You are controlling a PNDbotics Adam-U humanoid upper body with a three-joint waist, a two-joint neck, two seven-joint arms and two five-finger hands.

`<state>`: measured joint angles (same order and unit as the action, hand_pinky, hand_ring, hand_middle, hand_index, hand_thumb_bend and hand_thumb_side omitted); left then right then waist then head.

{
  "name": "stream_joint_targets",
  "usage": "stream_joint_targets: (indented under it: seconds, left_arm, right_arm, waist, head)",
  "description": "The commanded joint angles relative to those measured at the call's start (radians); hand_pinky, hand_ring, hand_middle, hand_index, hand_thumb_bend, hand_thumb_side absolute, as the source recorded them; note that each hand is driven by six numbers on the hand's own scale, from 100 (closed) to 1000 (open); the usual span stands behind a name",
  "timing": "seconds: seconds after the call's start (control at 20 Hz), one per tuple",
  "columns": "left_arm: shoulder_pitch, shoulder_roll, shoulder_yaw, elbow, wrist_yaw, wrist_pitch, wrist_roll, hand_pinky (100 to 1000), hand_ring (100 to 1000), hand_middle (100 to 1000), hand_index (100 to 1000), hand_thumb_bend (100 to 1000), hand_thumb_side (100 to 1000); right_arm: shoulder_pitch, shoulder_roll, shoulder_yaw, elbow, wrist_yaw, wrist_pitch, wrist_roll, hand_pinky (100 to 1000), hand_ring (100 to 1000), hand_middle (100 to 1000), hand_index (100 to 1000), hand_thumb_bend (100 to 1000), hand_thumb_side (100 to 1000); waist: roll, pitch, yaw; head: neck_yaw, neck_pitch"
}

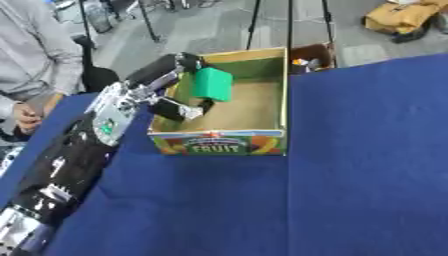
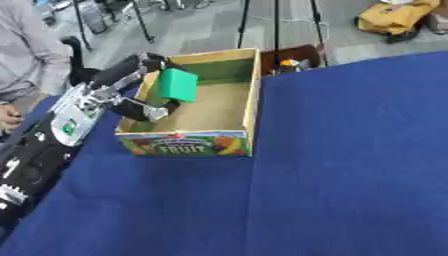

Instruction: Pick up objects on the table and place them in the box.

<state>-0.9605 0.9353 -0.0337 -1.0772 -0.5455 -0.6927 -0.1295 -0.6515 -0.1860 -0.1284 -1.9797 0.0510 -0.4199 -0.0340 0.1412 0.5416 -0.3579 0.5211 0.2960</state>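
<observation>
Left hand [image 1: 171, 95]: reaches over the box's left wall, fingers [image 1: 185, 111] and thumb curled round the green block.
Green block [image 1: 212, 84]: held over the box's floor, near the top of its walls.
Box [image 1: 262, 127]: open cardboard, labelled FRUIT, on the blue desk [image 1: 332, 190].

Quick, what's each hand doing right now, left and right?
Left hand: shut on the green block, holding it over the box.
Right hand: not in view.
</observation>
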Motion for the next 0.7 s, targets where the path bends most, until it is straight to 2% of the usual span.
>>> stream_joint_targets:
  seconds: [0.05, 0.35, 0.4, 0.5, 0.7]
  left_arm:
    - [-0.018, 0.022, 0.005, 0.008, -0.073, -0.024, 0.053, 677, 739, 619, 598, 100, 318]
    - [-0.012, 0.018, 0.006, 0.031, -0.228, -0.036, 0.137, 703, 774, 685, 758, 100, 305]
    - [-0.012, 0.017, 0.006, 0.033, -0.255, -0.036, 0.152, 703, 774, 685, 758, 100, 305]
    - [-0.012, 0.014, 0.004, 0.041, -0.305, -0.033, 0.173, 719, 790, 715, 843, 100, 313]
    - [-0.012, 0.009, 0.006, 0.061, -0.361, -0.023, 0.207, 731, 802, 749, 945, 100, 335]
  right_arm:
    - [-0.01, -0.01, -0.002, -0.02, -0.011, 0.001, 0.003, 840, 907, 465, 815, 100, 770]
    - [-0.007, -0.008, -0.002, -0.02, -0.013, 0.002, 0.004, 842, 909, 464, 817, 100, 767]
    - [-0.007, -0.008, -0.002, -0.02, -0.013, 0.002, 0.005, 842, 909, 464, 817, 100, 767]
    - [-0.006, -0.007, -0.002, -0.02, -0.014, 0.002, 0.005, 843, 910, 464, 817, 100, 766]
    - [-0.005, -0.006, -0.002, -0.02, -0.015, 0.003, 0.006, 844, 911, 463, 818, 100, 764]
  waist:
    - [-0.003, -0.023, -0.001]
    - [-0.002, -0.021, -0.006]
    - [-0.002, -0.021, -0.006]
    - [-0.002, -0.02, -0.007]
    - [-0.001, -0.019, -0.007]
  head:
    - [0.005, -0.017]
    - [0.011, -0.02]
    - [0.011, -0.02]
    - [0.013, -0.02]
    - [0.014, -0.022]
